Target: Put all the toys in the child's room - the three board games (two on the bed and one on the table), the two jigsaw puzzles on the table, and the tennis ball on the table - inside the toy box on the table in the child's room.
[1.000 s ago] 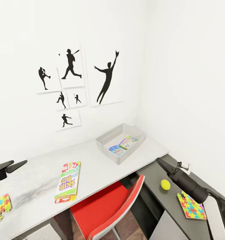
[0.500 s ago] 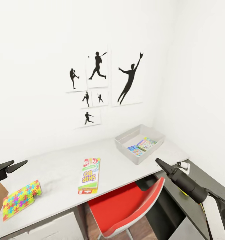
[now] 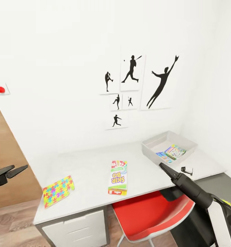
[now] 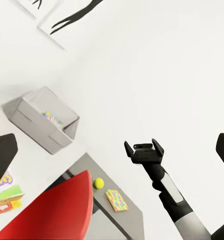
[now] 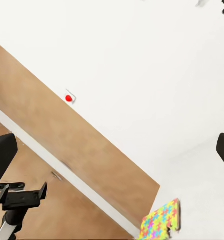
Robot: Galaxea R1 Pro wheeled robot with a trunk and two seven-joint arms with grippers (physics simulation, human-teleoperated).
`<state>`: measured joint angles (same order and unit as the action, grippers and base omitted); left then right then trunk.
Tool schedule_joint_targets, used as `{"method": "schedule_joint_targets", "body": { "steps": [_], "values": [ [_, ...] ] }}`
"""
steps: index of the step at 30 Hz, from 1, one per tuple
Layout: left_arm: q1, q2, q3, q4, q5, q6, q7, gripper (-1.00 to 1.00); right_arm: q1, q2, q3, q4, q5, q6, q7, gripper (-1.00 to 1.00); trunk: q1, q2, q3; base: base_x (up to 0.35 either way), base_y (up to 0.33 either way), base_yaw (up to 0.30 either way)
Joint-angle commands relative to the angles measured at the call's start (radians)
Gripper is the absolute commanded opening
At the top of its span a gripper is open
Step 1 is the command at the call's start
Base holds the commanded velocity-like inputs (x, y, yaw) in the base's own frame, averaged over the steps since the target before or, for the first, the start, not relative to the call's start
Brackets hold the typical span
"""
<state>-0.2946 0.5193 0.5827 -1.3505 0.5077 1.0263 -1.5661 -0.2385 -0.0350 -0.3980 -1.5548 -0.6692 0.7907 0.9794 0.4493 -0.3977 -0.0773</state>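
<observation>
Your left claw (image 3: 12, 170) and right claw (image 4: 143, 148) both hang open and empty; the Skip-Bo box (image 3: 118, 173) lies on the desk (image 3: 88, 164) near the toy box (image 3: 153, 151).

white wall (image 3: 60, 51) across frame. black baseball silhouette prints (image 3: 136, 85) upper centre-right. red button (image 3: 0, 90) on wall, upper left. wooden door (image 3: 5, 161) at left edge. red chair (image 3: 149, 216) lower centre-right, tucked under desk. white drawers (image 3: 77, 230) below desk, lower left.

The toy box (image 3: 153, 152) contents are too small to identify, perhaps board games.
</observation>
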Motion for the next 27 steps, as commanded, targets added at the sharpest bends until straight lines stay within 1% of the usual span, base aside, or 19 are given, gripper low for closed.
{"method": "schedule_joint_targets", "body": {
  "steps": [1, 16, 22, 27],
  "values": [
    [-0.001, 0.000, 0.000, 0.001, -0.001, 0.011, -0.005, 1.00, -0.001, 0.000, -0.001, -0.001, -0.002, 0.005, 0.001, 1.00, 0.001, -0.002, -0.002, -0.009, 0.272, 0.266],
    [-0.001, -0.001, -0.002, 0.001, -0.001, 0.010, -0.005, 1.00, -0.001, 0.001, 0.002, -0.001, -0.001, 0.005, -0.002, 1.00, 0.001, -0.002, 0.007, -0.001, 0.275, 0.258],
    [-0.001, -0.001, -0.003, 0.001, -0.001, 0.009, -0.005, 1.00, -0.001, 0.001, 0.002, -0.001, -0.001, 0.005, -0.002, 1.00, 0.001, -0.002, 0.007, 0.024, 0.257, 0.043],
    [-0.001, -0.001, -0.003, 0.001, -0.001, 0.009, -0.005, 1.00, -0.001, 0.000, 0.001, -0.001, -0.001, 0.005, -0.002, 1.00, 0.001, -0.002, 0.007, 0.038, 0.070, 0.002]
  ]
}}
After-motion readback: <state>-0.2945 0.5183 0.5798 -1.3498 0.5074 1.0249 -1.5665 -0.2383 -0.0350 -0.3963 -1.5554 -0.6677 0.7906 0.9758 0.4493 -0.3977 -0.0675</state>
